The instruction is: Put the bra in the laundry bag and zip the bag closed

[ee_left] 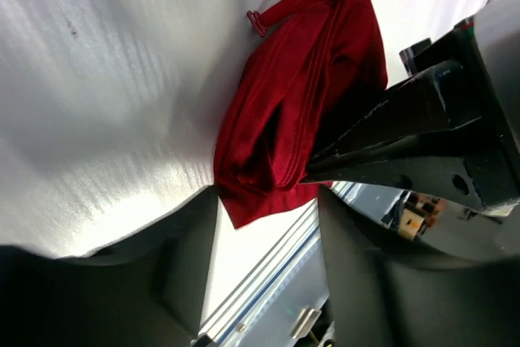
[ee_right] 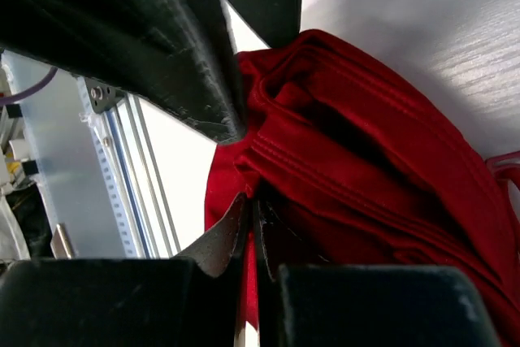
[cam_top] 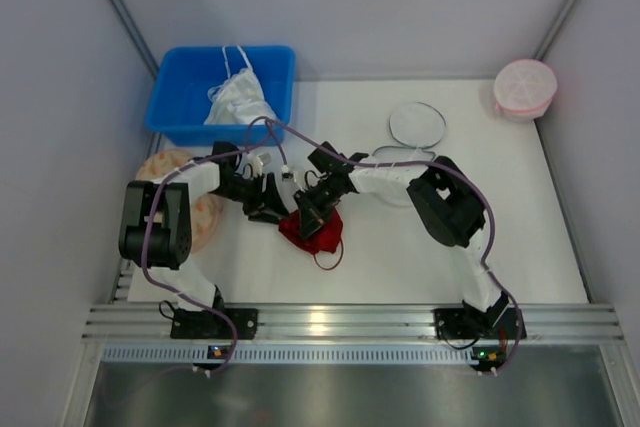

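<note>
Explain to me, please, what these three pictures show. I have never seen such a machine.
Two robot arms are bolted at the near edge of a white table. One picture looks down from above; the other two come from a camera on each wrist. The right gripper has its jaws shut on the red bra. The left gripper is beside the bra, its jaws apart and holding nothing. Farther back lies the round white laundry bag. There are also a blue bin with a white garment, and a pink bag.
</note>
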{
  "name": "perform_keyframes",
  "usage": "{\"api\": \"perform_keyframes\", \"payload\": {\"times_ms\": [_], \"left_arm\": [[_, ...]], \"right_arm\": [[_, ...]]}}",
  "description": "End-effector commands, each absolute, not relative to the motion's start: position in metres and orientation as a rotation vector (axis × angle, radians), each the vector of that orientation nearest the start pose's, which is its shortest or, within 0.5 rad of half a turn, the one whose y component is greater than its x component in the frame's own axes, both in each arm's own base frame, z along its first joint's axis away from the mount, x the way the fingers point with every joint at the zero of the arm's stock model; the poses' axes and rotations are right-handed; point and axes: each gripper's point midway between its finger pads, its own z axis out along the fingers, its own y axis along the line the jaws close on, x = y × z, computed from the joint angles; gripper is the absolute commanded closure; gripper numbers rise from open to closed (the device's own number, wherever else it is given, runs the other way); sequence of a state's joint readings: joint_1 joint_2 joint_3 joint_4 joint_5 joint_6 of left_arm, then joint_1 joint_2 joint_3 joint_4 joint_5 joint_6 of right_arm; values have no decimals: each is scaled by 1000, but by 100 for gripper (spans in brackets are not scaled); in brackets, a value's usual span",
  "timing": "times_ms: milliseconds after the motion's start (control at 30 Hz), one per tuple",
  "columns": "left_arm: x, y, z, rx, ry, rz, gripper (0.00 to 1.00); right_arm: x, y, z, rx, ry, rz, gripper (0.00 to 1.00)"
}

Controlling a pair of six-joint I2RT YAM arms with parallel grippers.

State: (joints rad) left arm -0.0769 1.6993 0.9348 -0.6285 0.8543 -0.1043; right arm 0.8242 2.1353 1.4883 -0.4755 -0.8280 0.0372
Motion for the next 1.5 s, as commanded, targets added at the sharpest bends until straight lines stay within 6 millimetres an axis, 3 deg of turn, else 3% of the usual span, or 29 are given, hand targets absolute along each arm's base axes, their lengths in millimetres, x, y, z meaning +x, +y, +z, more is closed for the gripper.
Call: {"api": "perform_keyframes", "payload": {"times_ms": [0, 33, 267, 600, 833, 900, 967, 1033, 1100, 1267, 1433, 1467], "left_arm": [[258, -156, 72, 108, 2691, -1312, 40], [257, -156, 69, 99, 2700, -1316, 33], [251, -159, 53, 116, 2757, -1310, 25], [249, -179, 43, 105, 2780, -1398, 36], [247, -192, 37, 80, 2795, -1451, 63], [248, -193, 35, 80, 2796, -1454, 78], [247, -193, 34, 75, 2801, -1455, 91], [248, -192, 34, 80, 2799, -1445, 100], [250, -191, 35, 84, 2794, -1436, 100], [252, -192, 40, 105, 2773, -1433, 100], [253, -194, 42, 81, 2759, -1453, 100], [254, -195, 42, 84, 2754, -1450, 100]], "right_arm": [[207, 430, 60, -1313, 2336, 1443, 100], [207, 430, 60, -1313, 2331, 1441, 100], [207, 427, 65, -1337, 2293, 1435, 100], [210, 433, 74, -1303, 2269, 1474, 100], [215, 441, 82, -1271, 2236, 1494, 100], [218, 441, 86, -1255, 2233, 1498, 99], [223, 439, 91, -1237, 2235, 1496, 91], [228, 433, 102, -1217, 2225, 1487, 87], [242, 420, 118, -1184, 2192, 1447, 75], [272, 379, 139, -1130, 2187, 1294, 74], [283, 356, 119, -1081, 2278, 1176, 87], [282, 353, 106, -1078, 2306, 1150, 91]]}}
